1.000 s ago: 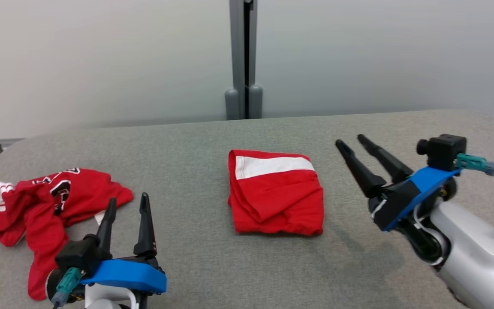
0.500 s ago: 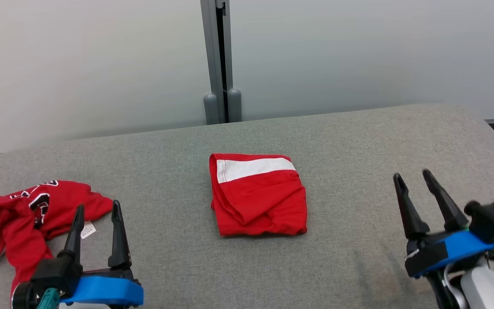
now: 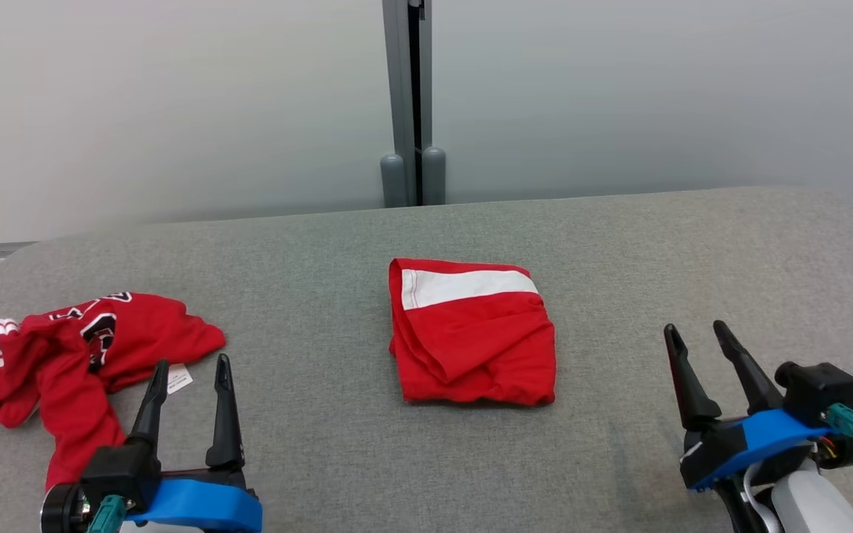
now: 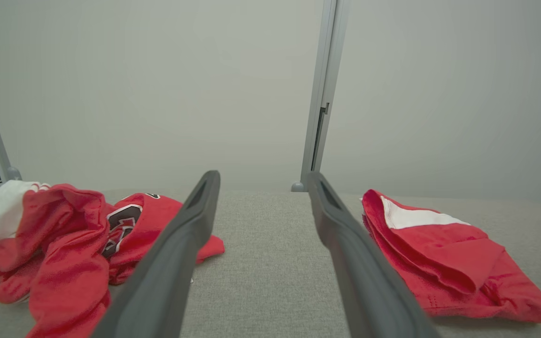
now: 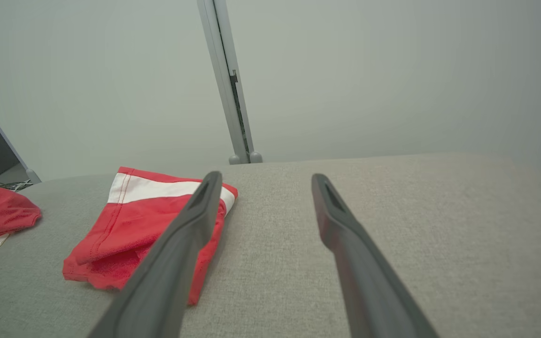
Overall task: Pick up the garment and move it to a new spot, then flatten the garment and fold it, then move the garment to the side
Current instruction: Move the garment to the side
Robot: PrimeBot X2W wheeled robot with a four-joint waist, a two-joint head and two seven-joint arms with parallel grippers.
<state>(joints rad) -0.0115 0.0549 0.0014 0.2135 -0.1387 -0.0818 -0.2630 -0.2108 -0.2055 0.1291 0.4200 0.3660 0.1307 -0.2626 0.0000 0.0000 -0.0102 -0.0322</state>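
Observation:
A red garment (image 3: 471, 340) with a white band lies folded in a neat rectangle at the middle of the grey padded table (image 3: 619, 244). It also shows at the right of the left wrist view (image 4: 439, 263) and at the left of the right wrist view (image 5: 129, 225). A second red garment (image 3: 78, 348) with black and white lettering lies crumpled at the table's left end (image 4: 64, 244). My left gripper (image 3: 192, 363) stands open just right of the crumpled one, touching nothing (image 4: 262, 176). My right gripper (image 3: 694, 328) stands open and empty over bare table, well right of the folded garment (image 5: 265, 176).
A pale wall with a grey vertical post (image 3: 412, 104) runs behind the table. A white tag (image 3: 178, 379) sticks out of the crumpled garment near my left fingers. The table's rounded corners lie at the far left and far right.
My right gripper has drawn back from beside the folded garment to the lower right. My left gripper has pulled back a little. The head view swung briefly and returned. Neither garment has moved.

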